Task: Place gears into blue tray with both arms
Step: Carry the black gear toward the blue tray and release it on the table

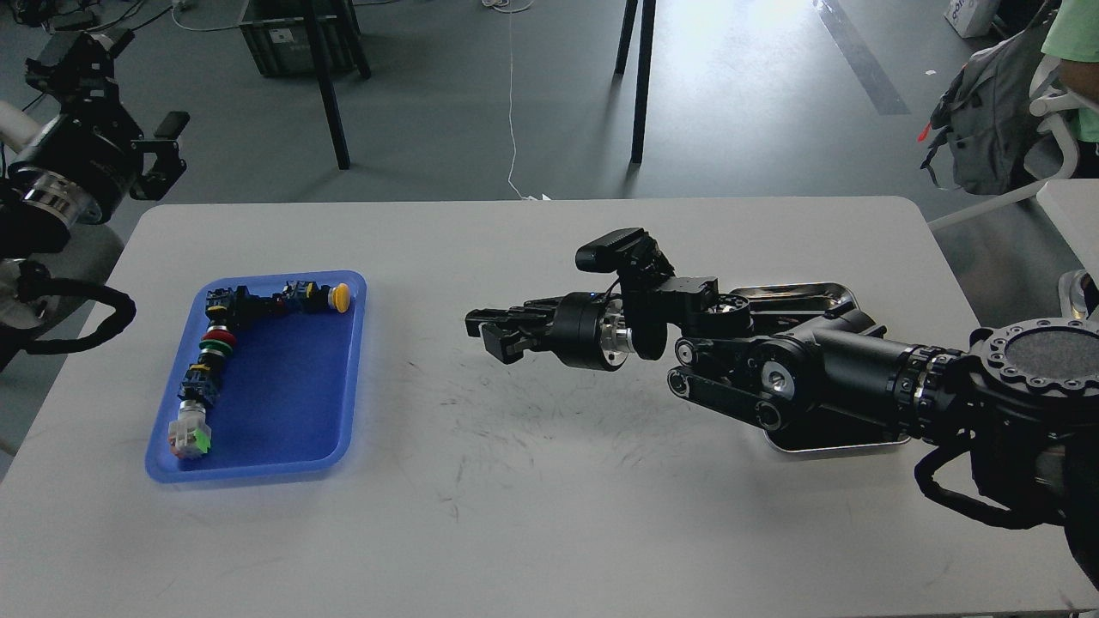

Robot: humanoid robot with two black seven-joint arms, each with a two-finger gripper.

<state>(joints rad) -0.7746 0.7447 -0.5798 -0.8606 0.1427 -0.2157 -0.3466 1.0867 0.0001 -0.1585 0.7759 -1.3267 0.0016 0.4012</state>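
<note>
Left gripper: raised off the table's far-left corner, jaws apart, empty. Blue tray: near left edge, holds an L of push-button switches; no gears visible anywhere. Right gripper: mid-table, pointing at the tray, fingers near-closed, contents cannot tell. Likely carrying across; you have bare table between. Steel tray lies under the right arm.

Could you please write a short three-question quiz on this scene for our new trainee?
1. True or false: the blue tray holds push-button switches.
2. Which lies nearer the steel tray: A) left gripper, B) right gripper?
3. Fill in: the right gripper hovers over the bare ____ between the trays.

Key: 1 true; 2 B; 3 table.
</note>
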